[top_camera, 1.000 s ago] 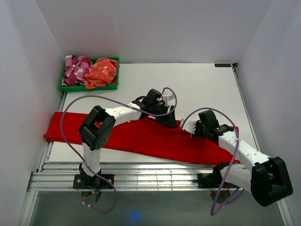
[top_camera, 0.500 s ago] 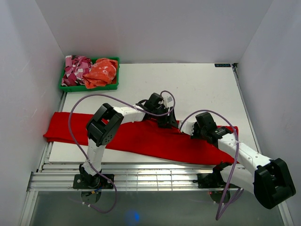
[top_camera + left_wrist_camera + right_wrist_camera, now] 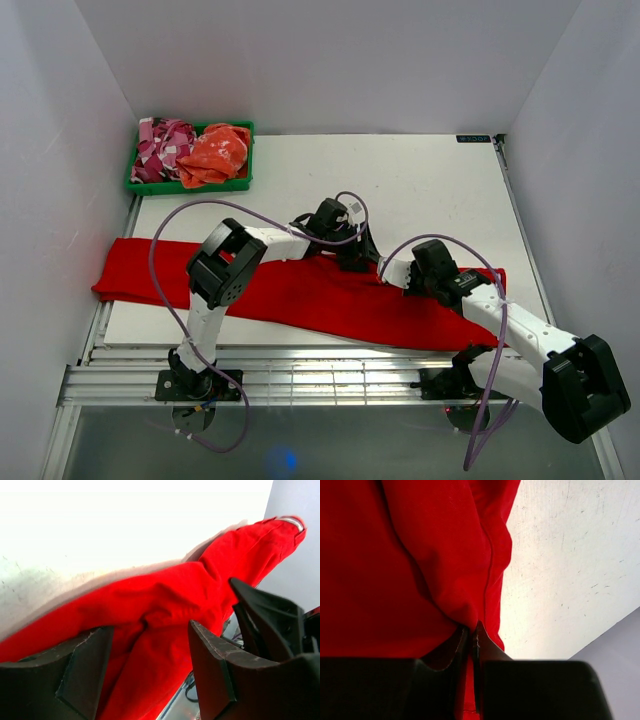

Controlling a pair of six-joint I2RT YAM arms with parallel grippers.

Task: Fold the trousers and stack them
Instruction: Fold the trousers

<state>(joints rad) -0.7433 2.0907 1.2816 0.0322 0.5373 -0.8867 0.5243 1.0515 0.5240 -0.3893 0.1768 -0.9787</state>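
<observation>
1. Red cloth: the trousers (image 3: 300, 295) lie as one long band across the near half of the table (image 3: 430, 180). They run from past its left edge to near its right edge, slanting slightly toward the near right.
2. Both grippers meet the band at its far edge, about mid-table and just beside each other. The cloth is bunched up there.
3. Left gripper (image 3: 358, 262): the wrist view shows the fingers (image 3: 82, 675) spread apart. A rumpled ridge of the trousers (image 3: 165, 600) sits in the gap between them, so it is not clamped.
4. Right gripper (image 3: 388, 272): the wrist view shows the fingertips pressed together at (image 3: 471, 636) on a narrow fold of the trousers (image 3: 395, 570). The pinch is at the cloth edge, with bare table to the right of it.
5. The left arm reaches in from the left over the band. The right arm comes in from the near right, its forearm lying over the right end of the trousers.
6. Far-left corner: green bin (image 3: 190, 186), well apart from the trousers. It holds a pink-and-white garment (image 3: 160, 145) and an orange garment (image 3: 216, 152).
7. Purple cables (image 3: 165, 225) loop off both arms.
</observation>
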